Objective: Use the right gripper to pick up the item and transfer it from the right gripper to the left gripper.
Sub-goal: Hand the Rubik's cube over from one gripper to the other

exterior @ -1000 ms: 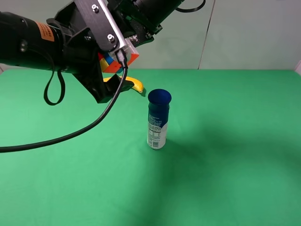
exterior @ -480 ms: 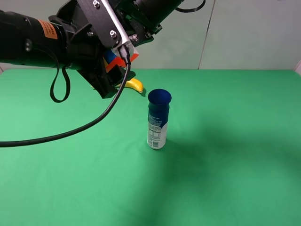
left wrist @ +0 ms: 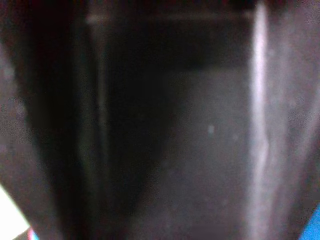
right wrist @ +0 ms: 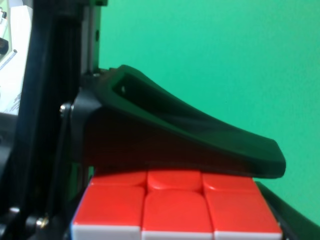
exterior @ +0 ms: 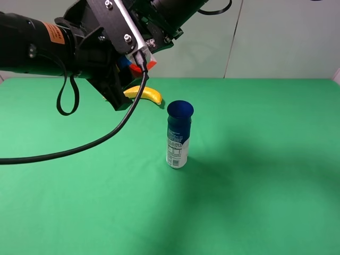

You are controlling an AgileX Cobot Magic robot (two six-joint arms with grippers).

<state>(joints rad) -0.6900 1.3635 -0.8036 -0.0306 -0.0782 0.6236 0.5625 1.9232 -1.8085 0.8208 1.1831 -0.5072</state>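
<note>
The puzzle cube [exterior: 150,65] is held high above the table's back left, mostly hidden between the two claws. In the right wrist view its red face [right wrist: 175,207] fills the bottom. My right gripper [exterior: 153,52] comes down from the top and is shut on the cube. My left gripper [exterior: 132,74], on the arm with the orange label [exterior: 52,33], has closed around the cube. One of its curved black fingers [right wrist: 190,140] lies against the red face. The left wrist view is dark, blocked at close range.
A yellow banana [exterior: 144,94] lies on the green table [exterior: 255,175] below the grippers. A white bottle with a blue cap [exterior: 179,135] stands upright near the middle. The left arm's black cable [exterior: 95,144] loops down over the left of the table.
The left gripper rose to the cube and its lower finger closed upward. It now covers more of the cube and shows more of the banana. The right arm stayed in place.
</note>
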